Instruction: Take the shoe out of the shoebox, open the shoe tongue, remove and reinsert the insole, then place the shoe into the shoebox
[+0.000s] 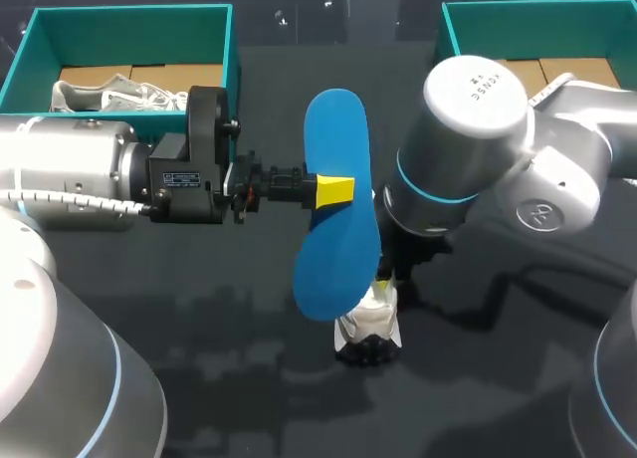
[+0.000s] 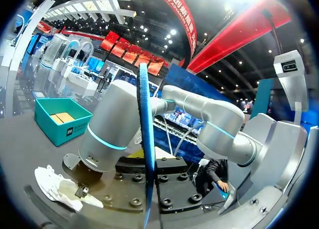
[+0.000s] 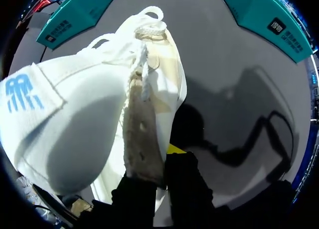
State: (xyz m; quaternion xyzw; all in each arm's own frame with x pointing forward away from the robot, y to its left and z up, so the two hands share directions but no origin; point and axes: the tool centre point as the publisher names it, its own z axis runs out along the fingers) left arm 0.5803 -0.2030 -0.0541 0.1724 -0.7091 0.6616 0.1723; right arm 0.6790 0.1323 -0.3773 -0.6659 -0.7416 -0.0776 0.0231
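Shoe (image 1: 366, 324) sits on the table (image 1: 219, 378) near the middle, with my right gripper (image 3: 157, 171) pinching its upper beside the laces so the mouth gapes. High above it, my left gripper (image 1: 334, 191) clamps the blue insole (image 1: 333, 149) at mid-length, its lower end still well above the shoe. With the insole out, I judge reinserting it to be the step in hand. I would tilt that lower end into the mouth and slide it along the sole rather than press down, gripping firmly on the right so the shoe doesn't tip. Pushed fast, the thin foam may buckle. The left box (image 1: 119, 18) and right box (image 1: 537, 10) stand at the back.
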